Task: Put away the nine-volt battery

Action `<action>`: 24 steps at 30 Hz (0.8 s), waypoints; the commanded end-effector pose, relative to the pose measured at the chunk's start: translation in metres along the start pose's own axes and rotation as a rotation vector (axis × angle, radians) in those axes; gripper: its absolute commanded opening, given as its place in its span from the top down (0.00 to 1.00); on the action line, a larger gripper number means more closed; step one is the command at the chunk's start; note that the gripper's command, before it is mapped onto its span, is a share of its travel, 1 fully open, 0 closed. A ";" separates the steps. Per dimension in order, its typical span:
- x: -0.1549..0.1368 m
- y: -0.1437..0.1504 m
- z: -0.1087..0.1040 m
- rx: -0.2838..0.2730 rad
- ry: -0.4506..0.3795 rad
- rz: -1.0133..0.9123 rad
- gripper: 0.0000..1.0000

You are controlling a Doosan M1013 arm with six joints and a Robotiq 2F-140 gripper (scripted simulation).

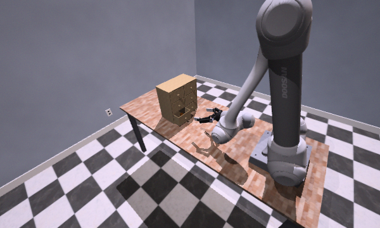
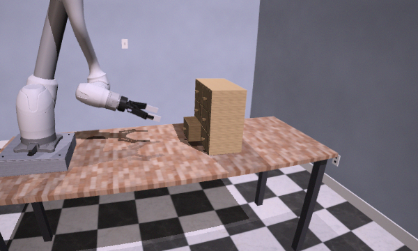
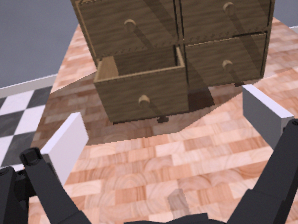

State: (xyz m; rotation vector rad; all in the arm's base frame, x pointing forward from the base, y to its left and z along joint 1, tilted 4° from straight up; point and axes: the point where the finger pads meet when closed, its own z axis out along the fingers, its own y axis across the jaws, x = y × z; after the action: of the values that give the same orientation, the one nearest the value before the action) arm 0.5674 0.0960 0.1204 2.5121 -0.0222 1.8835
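No nine-volt battery point(image 1: 182, 113) is seen inside the pulled-out drawer point(image 1: 186, 118) point(image 2: 194, 130) point(image 3: 125, 97); whether one or two are held there cannot be told. The drawer is set in the bottom row of the chest point(image 1: 165, 102) point(image 2: 226, 120) point(image 3: 180, 30), at the left in the wrist view. The chest is stood upright on the tabletop point(image 1: 190, 136) point(image 2: 108, 178) point(image 3: 165, 170). The pincer point(image 1: 202, 114) point(image 2: 155, 113) point(image 3: 161, 113) is spread wide, with nothing gripped, above the tabletop and apart from the drawer's front.

Top: high, far, across table; exterior: side-on, farther side unsure; wrist: close, chest-facing.
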 end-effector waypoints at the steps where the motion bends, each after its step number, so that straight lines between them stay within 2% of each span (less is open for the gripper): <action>1: 0.000 0.000 -0.001 0.000 0.000 0.000 0.00; 24: 0.001 0.000 -0.001 0.000 -0.038 0.000 0.00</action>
State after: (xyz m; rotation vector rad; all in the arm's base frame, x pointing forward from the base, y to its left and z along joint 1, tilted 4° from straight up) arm 0.5665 0.0960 0.1212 2.5361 -0.0226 1.8509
